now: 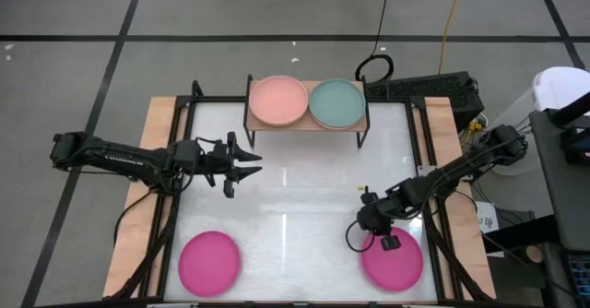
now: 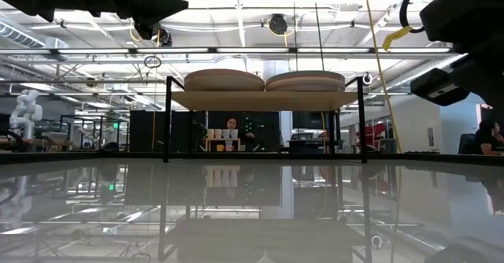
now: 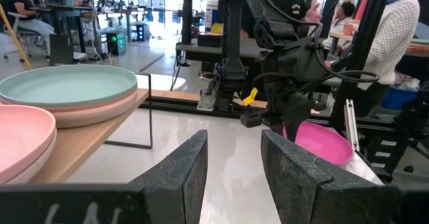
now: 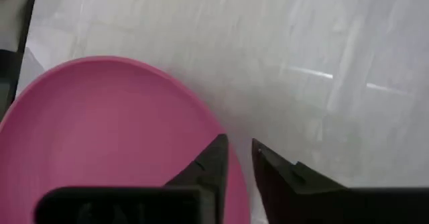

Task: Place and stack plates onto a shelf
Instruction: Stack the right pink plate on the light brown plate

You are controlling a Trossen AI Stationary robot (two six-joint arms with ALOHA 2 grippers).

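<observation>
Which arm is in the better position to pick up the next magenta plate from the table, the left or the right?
Right, probably. The right pincer is already at the edge of the right magenta plate, its fingers slightly apart at the rim. The left pincer hangs open mid-table, well away from the left magenta plate.

Both arms are dark, nearly black, built from slim tubular links joined by chunkier blocky joints, with thin black cables looping along them. The left end effector (image 1: 241, 167) ends in two tapered, pointed fingers (image 3: 184, 167) of matte dark plastic with a faintly textured surface and angled, faceted inner faces. The right end effector (image 1: 371, 229) has the same wedge-shaped black fingers (image 4: 213, 158), mounted on a flat dark carriage bar with faint pale lettering. A small boxy black camera housing sits near the right wrist. The right arm carries a yellow tag beside its cable bundle.
</observation>
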